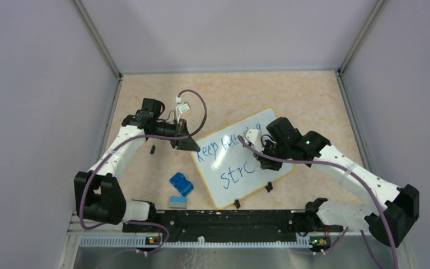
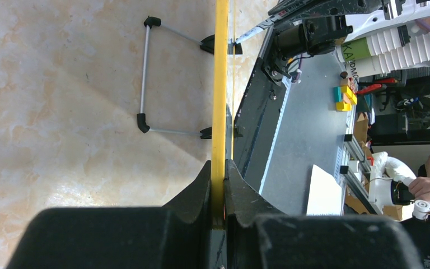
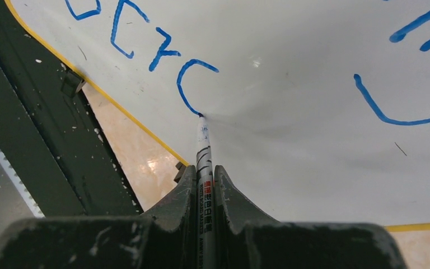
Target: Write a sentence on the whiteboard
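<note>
My right hand (image 3: 204,171) is clamped on the marker (image 3: 204,147). Its tip touches the whiteboard (image 3: 291,129) just ahead of the fingers, at the foot of an unfinished curve in the lower word of the sentence (image 1: 210,150). My left hand (image 2: 218,168) pinches the board's yellow rim (image 2: 220,84), steadying it. To write well I'd press lightly and evenly, close this letter in one smooth sweep, and hold the left grip firm so nothing slides.

One whiteboard (image 1: 236,189) with two lines of blue writing (image 1: 219,147). One marker (image 3: 204,147). Two black clips (image 1: 237,203). Two grippers: left gripper (image 1: 187,144), right gripper (image 1: 266,162). On the counter (image 1: 313,101): one blue block (image 1: 181,183), one small grey block (image 1: 177,202), one tiny dark piece (image 1: 153,149).
</note>
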